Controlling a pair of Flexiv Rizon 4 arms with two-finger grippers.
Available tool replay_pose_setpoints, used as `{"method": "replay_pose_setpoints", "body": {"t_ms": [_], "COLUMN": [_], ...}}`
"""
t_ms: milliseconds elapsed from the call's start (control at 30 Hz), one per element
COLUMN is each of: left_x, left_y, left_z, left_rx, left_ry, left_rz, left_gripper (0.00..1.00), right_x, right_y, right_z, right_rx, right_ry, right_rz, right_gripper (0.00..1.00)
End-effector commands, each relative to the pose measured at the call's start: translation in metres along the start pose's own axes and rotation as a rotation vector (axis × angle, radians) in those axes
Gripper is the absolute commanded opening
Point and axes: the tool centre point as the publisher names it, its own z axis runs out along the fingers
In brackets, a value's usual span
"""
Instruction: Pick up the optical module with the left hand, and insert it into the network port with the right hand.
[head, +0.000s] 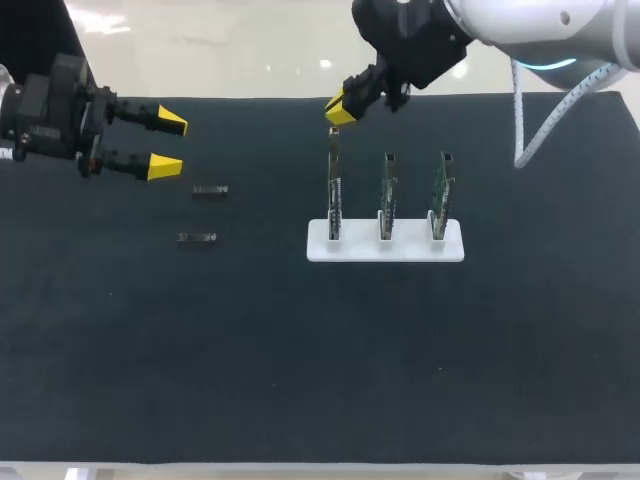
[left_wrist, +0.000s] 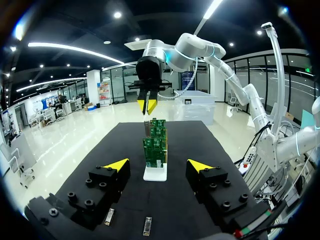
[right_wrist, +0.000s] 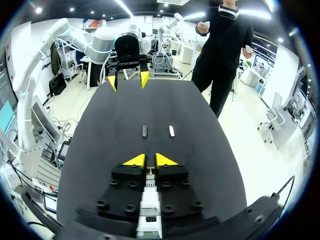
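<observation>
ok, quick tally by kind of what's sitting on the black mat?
Small slim metal optical modules, lying flat: 2
Upright green circuit boards: 3
White plastic board stand: 1
Total: 6

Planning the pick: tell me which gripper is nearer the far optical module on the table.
Left. The left gripper sits open just left of the far optical module; the right gripper is above the leftmost circuit board, farther off.
</observation>
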Motion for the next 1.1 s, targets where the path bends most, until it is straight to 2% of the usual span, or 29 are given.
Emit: {"method": "replay_pose_setpoints", "body": {"t_ms": [33,1100], "left_x": [-0.001,-0.001], "left_y": [0.0,0.0], "left_z": [0.0,0.0], "left_rx": [-0.002,-0.002], "left_ry": [0.003,0.003], "left_rz": [-0.001,-0.001], "left_gripper": [1.0,1.0], "right_x": [0.005,0.027], "right_y": [0.004,0.008], "right_z": [0.005,0.026], "right_rx": [0.011,0.028], "right_ry": [-0.018,-0.031], "right_rz": [0.002,-0.023], "right_gripper": [0.0,0.0]}}
